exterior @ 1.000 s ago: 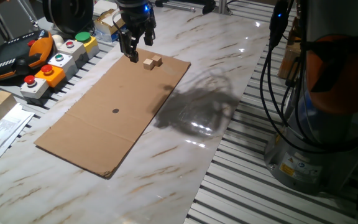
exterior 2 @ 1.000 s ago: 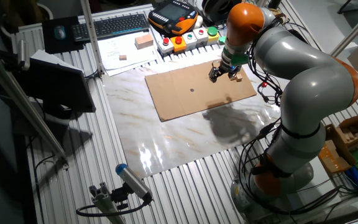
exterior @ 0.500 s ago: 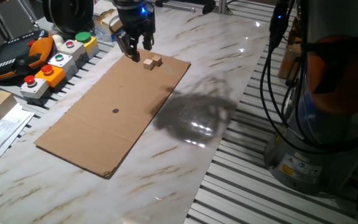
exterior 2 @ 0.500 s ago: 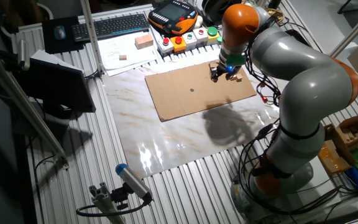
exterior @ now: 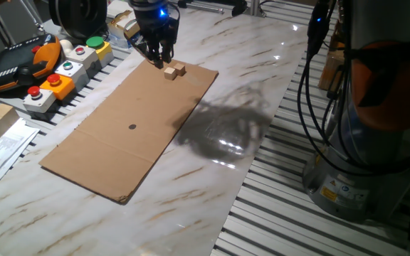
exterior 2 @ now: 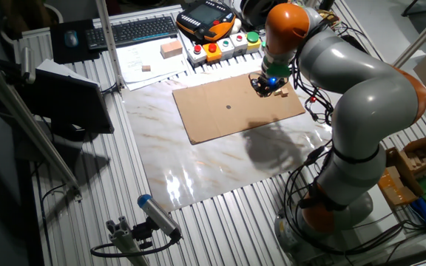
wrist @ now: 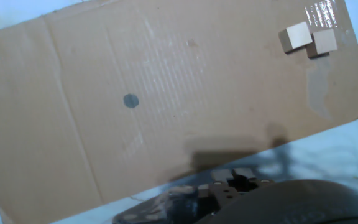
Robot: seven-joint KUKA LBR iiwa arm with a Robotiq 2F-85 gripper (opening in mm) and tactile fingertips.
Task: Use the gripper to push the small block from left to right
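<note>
Hand view shows two blocks (wrist: 296, 37) touching at the cardboard's (wrist: 166, 93) far right corner. Gripper (exterior: 159, 57), fingers pressed together, hovers just left of them. Light, stiff wood should slide easily; push its left face squarely.

Two opposed table-side cameras, one downward hand camera, shared cardboard (exterior: 130, 128).

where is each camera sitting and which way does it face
One fixed view: raised above the table's edge, facing the cardboard sheet, gripper and arm base.
The other fixed view: high, looking down on the whole arm and the button boxes.
Hand view: faces down onto the cardboard; only a dark piece of the hand shows.
All three share the two small blocks.
</note>
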